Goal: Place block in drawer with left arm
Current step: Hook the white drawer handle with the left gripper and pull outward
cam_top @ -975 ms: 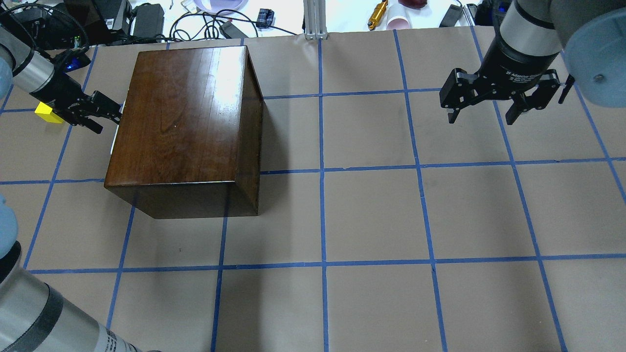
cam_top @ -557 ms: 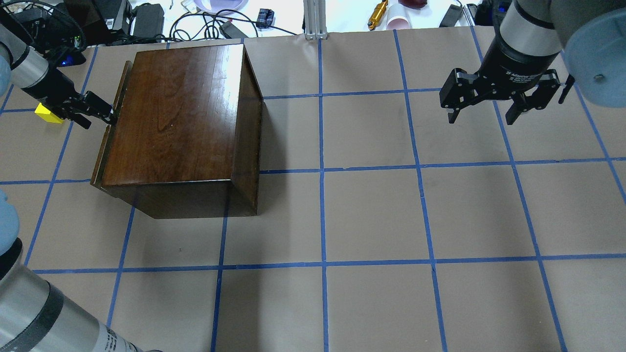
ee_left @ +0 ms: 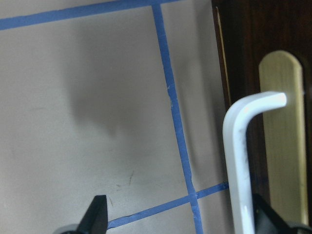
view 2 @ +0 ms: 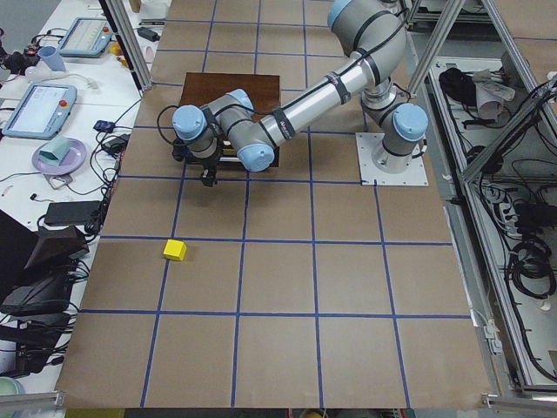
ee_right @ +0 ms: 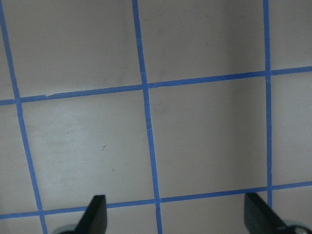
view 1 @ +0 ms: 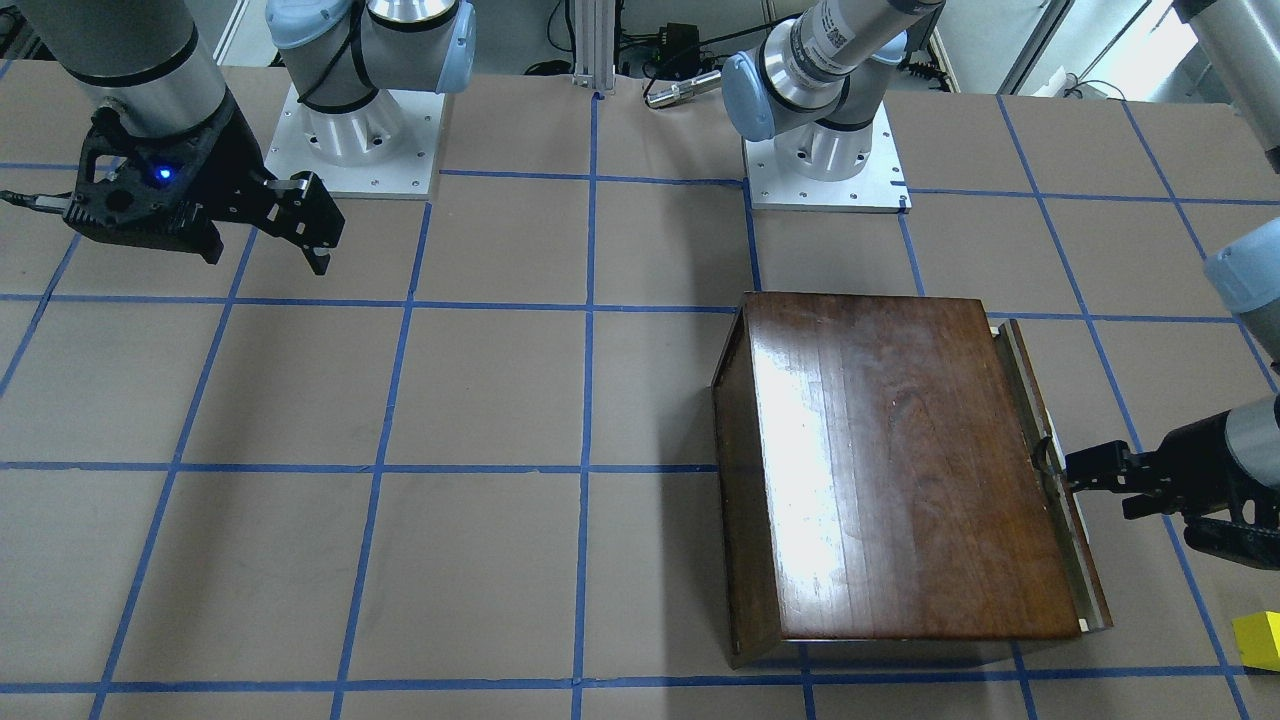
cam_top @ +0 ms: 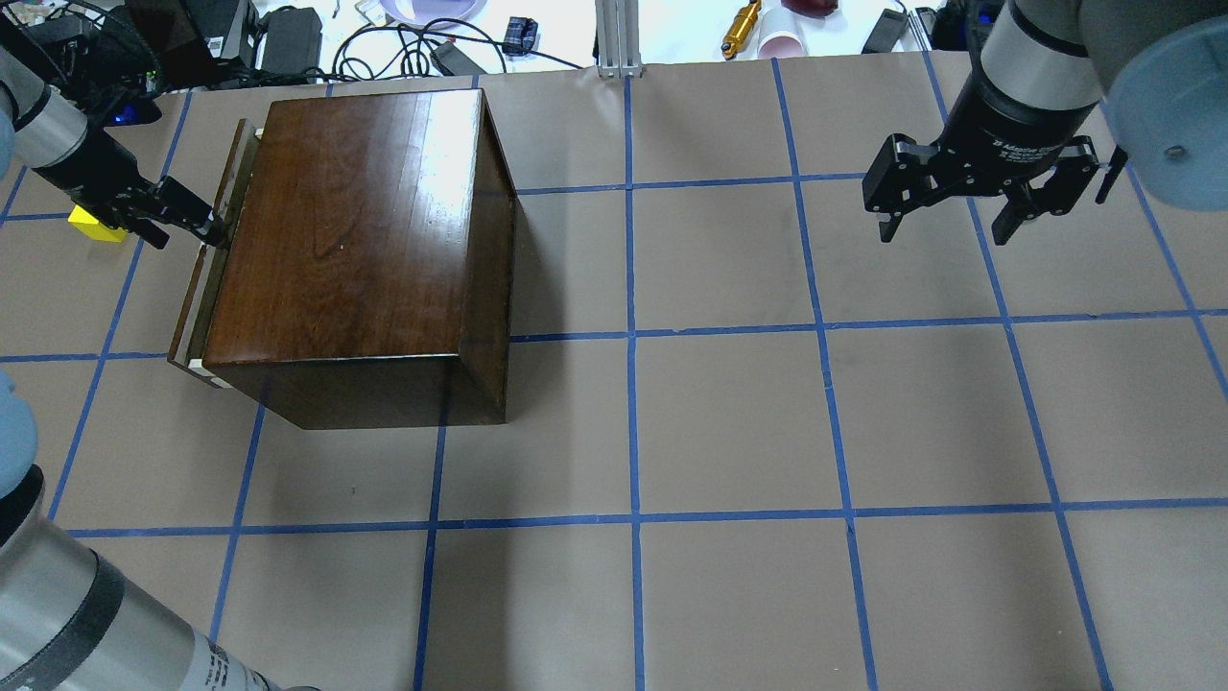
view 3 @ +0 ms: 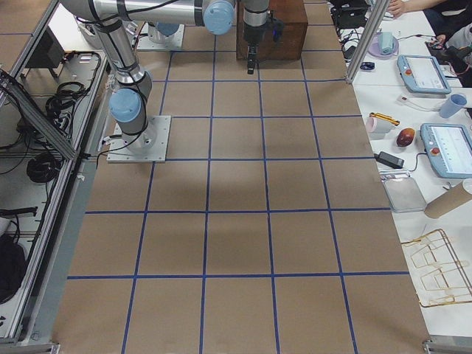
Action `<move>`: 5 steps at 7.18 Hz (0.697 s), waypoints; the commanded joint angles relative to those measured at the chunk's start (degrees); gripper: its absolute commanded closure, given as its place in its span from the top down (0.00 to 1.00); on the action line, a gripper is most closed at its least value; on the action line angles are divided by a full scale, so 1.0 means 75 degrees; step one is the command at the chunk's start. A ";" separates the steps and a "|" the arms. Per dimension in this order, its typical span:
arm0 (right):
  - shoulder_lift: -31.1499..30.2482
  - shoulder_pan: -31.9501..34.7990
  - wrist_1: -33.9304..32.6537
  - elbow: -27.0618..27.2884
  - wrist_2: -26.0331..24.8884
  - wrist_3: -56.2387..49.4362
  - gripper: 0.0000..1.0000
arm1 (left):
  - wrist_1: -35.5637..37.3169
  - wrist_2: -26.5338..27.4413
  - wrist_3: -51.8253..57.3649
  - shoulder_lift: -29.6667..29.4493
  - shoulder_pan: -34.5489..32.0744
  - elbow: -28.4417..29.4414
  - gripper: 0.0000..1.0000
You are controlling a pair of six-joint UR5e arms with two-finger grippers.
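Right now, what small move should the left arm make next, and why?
Probably pull the drawer farther out: the left gripper is at its handle, but the drawer barely clears the cabinet, leaving no room for the block lying on the table.

The left arm and right arm are silver-grey with pale blue joint caps, black end effectors.

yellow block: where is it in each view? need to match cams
Front-facing: block at the right edge, low, cropped.
Overhead: block far left, partly hidden by the left arm.
Exterior left: block left of centre, alone on the paper.
Exterior right: not visible.
Both wrist views: not in them.
Landmark: the cabinet; the block lies off its drawer side.
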 commanded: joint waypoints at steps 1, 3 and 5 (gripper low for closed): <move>0.0000 -0.0008 0.0000 0.0000 0.0000 0.0000 1.00 | -0.0068 -0.0040 0.0266 -0.0060 0.0200 0.0076 0.99; 0.0000 0.0004 0.0000 0.0000 0.0000 0.0000 1.00 | -0.0126 -0.0087 0.0583 -0.0072 0.0318 0.0088 0.98; 0.0000 0.0004 0.0000 0.0011 0.0000 0.0000 1.00 | -0.0150 -0.0087 0.0804 -0.0072 0.0482 0.0100 0.98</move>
